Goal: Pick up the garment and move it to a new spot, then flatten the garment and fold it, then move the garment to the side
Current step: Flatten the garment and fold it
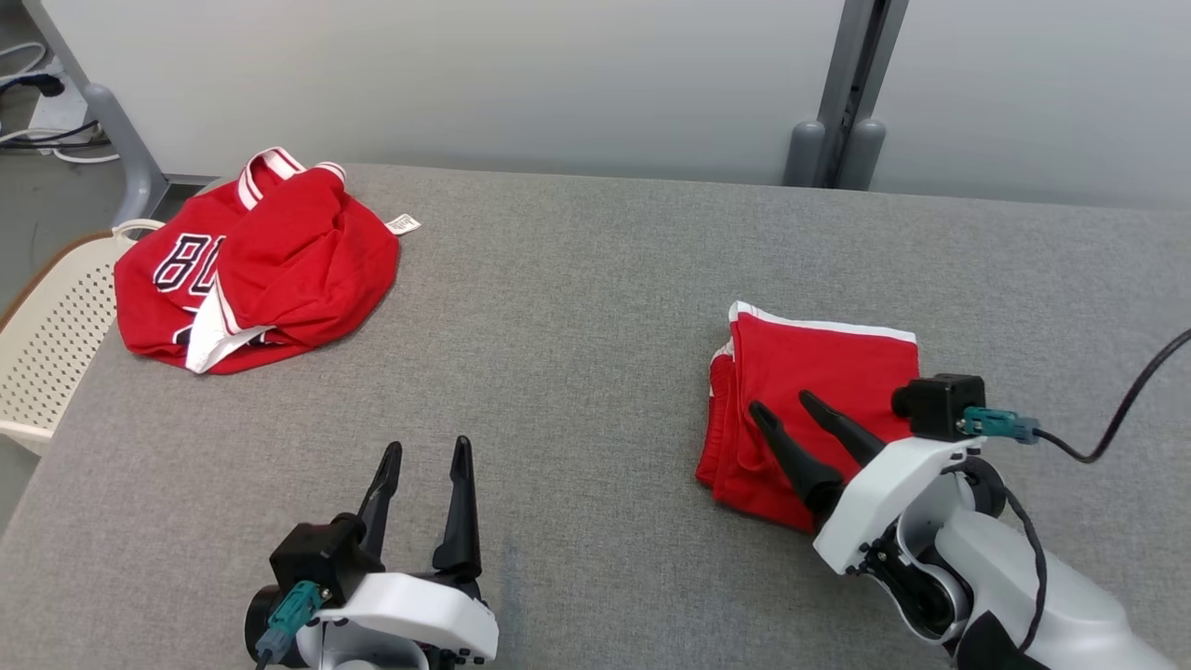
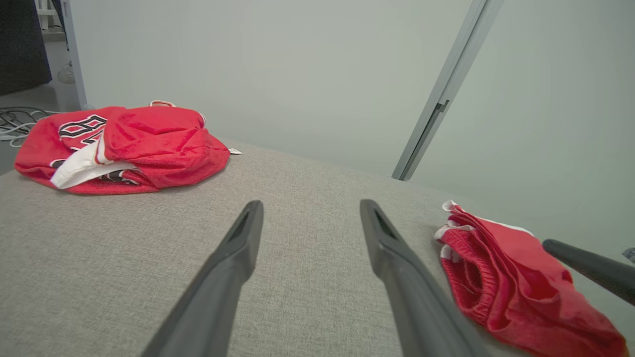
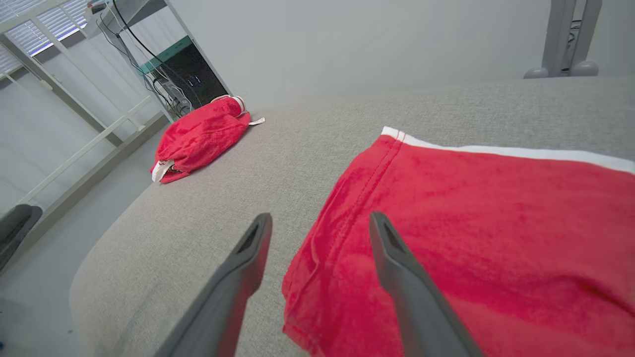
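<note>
Gray cloth covers the desk [image 1: 577, 326]. Close by on the left, the left gripper [image 1: 428, 445] hangs over bare desk. Its fingers [image 1: 462, 502] are wide apart and hold nothing. Close by on the right, the right gripper [image 1: 780, 402] also has wide, empty fingers. They point over the near part of the folded red garment [image 1: 819, 363], which lies flat on the desk's right side. Far back on the left lies a crumpled red jersey [image 1: 279, 261], beside a pale basket [image 1: 46, 335].
</note>
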